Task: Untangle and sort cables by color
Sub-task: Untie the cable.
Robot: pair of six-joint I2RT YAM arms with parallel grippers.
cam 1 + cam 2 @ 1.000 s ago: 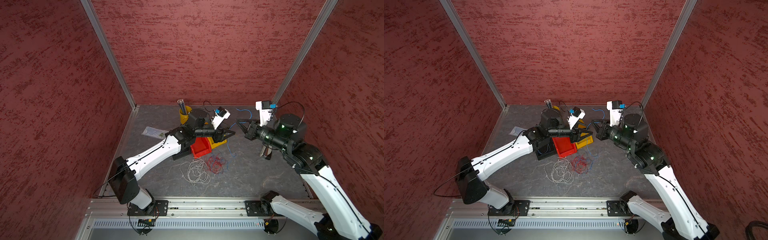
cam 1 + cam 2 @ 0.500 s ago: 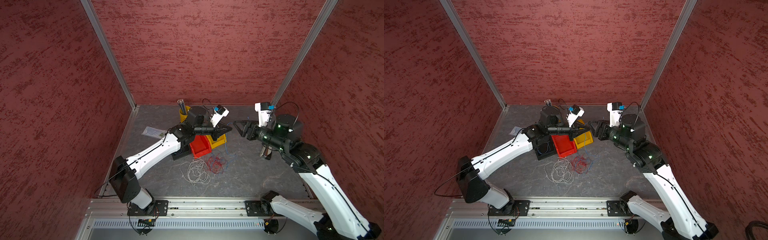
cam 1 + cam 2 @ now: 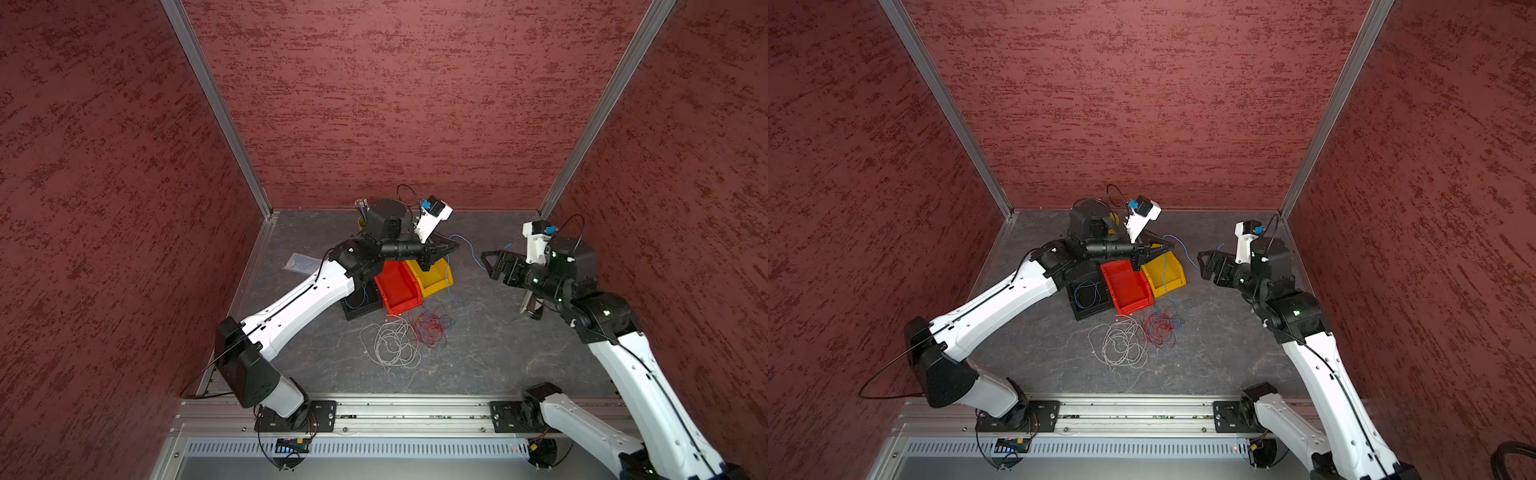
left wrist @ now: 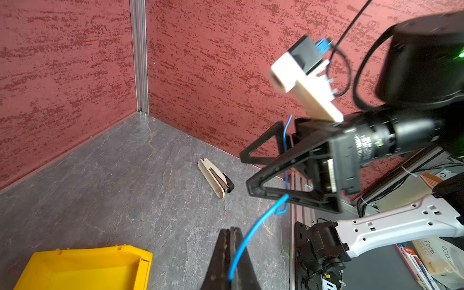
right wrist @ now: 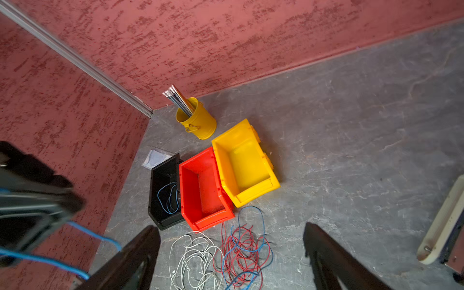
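My left gripper [image 3: 455,245] [image 4: 229,229] hangs above the yellow bin [image 3: 434,286], shut on a blue cable [image 4: 251,231]. From the jaws that strand arcs across to my right gripper [image 3: 487,262] [image 4: 244,172], which stands open with the cable's free end passing its fingers. The blue cable [image 3: 448,274] also drops past the yellow bin to a red and blue tangle [image 3: 430,328] [image 5: 241,248] on the floor. A whitish-grey cable pile [image 3: 390,345] [image 5: 193,256] lies beside it. In the right wrist view my right gripper [image 5: 229,229] is wide open and empty.
Black bin [image 5: 165,221] holding a coiled blue cable, red bin [image 5: 208,218] and yellow bin [image 5: 256,193] stand side by side. A yellow cup [image 5: 198,120] of pencils is behind them, a plastic bag [image 3: 301,262] to the left, and a beige stapler-like tool [image 4: 216,178] near the right arm.
The right gripper opened, let go of the blue cable and drew back to the right. The left gripper shut on that cable.
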